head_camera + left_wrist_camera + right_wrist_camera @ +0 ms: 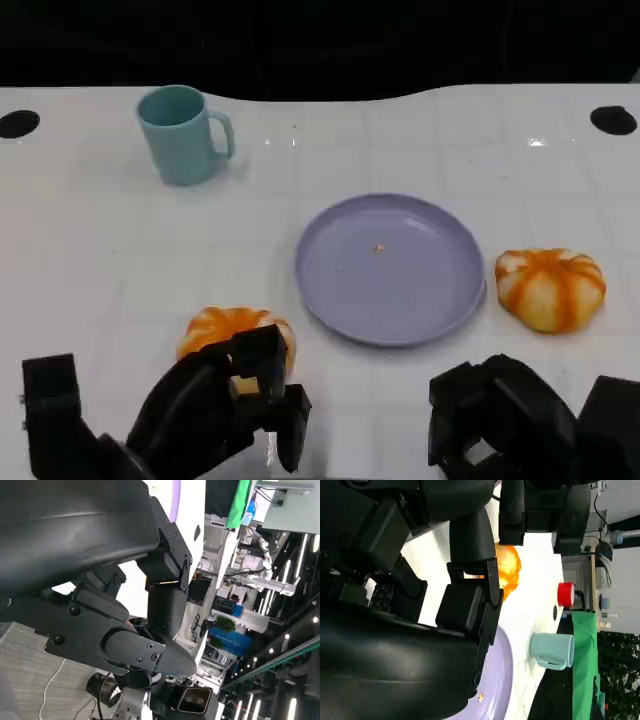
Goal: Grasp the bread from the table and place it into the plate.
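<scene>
On the white desk (90, 250) two orange-striped bread rolls lie on either side of a purple plate (390, 268). One roll (551, 288) sits just beside the plate's right rim. The other roll (232, 331) lies near the plate's lower left, and the left hand (225, 405) has its fingers curled by its near side, though I cannot tell whether they touch or grip it. The right hand (500, 415) hangs near the desk's front edge with fingers curled in, holding nothing. A teal mug (183, 133) stands well behind.

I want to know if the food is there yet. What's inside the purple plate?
The purple plate has no bread in it, just a tiny orange crumb near its middle. One bread lies on the table beside it, another bread partly covered by the left hand.
</scene>
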